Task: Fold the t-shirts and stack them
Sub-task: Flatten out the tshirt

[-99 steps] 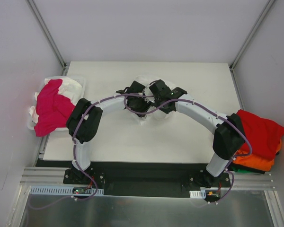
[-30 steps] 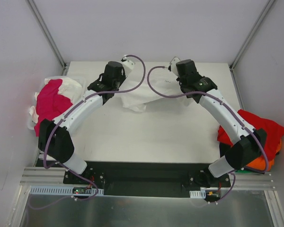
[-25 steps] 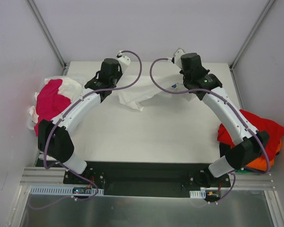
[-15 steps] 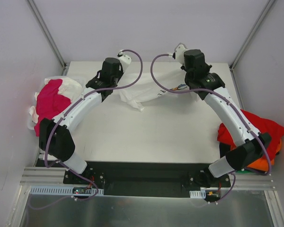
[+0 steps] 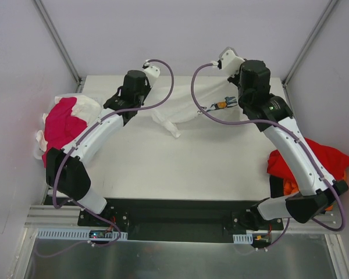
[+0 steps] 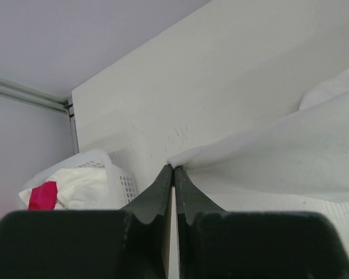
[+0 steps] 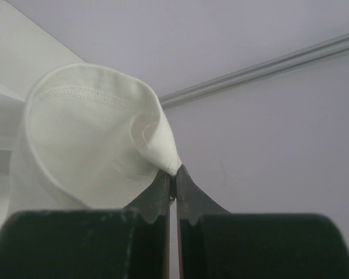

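A white t-shirt (image 5: 183, 104) with a small coloured print hangs stretched between my two grippers over the back of the table (image 5: 163, 163). My left gripper (image 5: 149, 72) is shut on one corner of it; in the left wrist view the fingertips (image 6: 173, 168) pinch the cloth's edge (image 6: 279, 157). My right gripper (image 5: 229, 58), raised higher, is shut on the other corner; its wrist view shows a hemmed fold (image 7: 93, 128) curling off the closed tips (image 7: 173, 174). A magenta t-shirt (image 5: 61, 125) lies on white ones (image 5: 88, 106) at the left. Red (image 5: 320, 157) and orange (image 5: 291, 185) t-shirts lie at the right.
A white perforated basket (image 6: 121, 181) holds the left pile at the table's left edge. The right pile hangs over the table's right edge beside the right arm's base. Grey walls and metal frame posts (image 5: 58, 40) close in the back and sides.
Both grippers have pulled apart, the right one moving right and higher. The white t-shirt has spread wider between them, and its print now shows.
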Controlling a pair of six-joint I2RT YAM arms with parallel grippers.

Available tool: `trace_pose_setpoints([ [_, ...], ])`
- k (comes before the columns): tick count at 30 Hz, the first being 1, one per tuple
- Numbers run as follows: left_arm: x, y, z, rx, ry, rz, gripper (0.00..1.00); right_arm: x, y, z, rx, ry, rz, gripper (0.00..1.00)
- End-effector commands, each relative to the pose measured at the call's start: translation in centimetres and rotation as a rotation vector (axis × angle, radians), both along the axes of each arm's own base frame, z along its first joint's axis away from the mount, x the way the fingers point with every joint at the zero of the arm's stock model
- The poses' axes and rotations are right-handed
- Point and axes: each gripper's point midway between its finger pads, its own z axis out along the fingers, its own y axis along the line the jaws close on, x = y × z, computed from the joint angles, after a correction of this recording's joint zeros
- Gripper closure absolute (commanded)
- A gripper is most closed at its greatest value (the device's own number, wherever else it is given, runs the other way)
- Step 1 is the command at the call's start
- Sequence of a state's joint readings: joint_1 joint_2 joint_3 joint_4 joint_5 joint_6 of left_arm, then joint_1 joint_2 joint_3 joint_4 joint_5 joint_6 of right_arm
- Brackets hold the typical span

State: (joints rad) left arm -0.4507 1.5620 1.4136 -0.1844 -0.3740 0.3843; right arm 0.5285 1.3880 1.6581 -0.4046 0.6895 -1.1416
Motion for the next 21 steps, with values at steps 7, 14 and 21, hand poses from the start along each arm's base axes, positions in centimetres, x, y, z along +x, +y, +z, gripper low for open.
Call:
trace_pose_setpoints([
  [7,-0.7,-1.2,3.0,-0.098,-0.064,-0.032,1.0,-2.7,1.9,0.7,0.037,-0.013,0.097,0.99],
  [14,1.2,-3.0,-1.4,-0.068,0.026,-0.051,1.0,-3.0,3.2,-2.0,0.008,0.056,0.12,0.99],
  [21,3.7,-4.6,-7.5,-0.019,0.138,-0.054,1.0,-1.2,3.9,-6.3,-0.071,0.149,0.098,0.99],
])
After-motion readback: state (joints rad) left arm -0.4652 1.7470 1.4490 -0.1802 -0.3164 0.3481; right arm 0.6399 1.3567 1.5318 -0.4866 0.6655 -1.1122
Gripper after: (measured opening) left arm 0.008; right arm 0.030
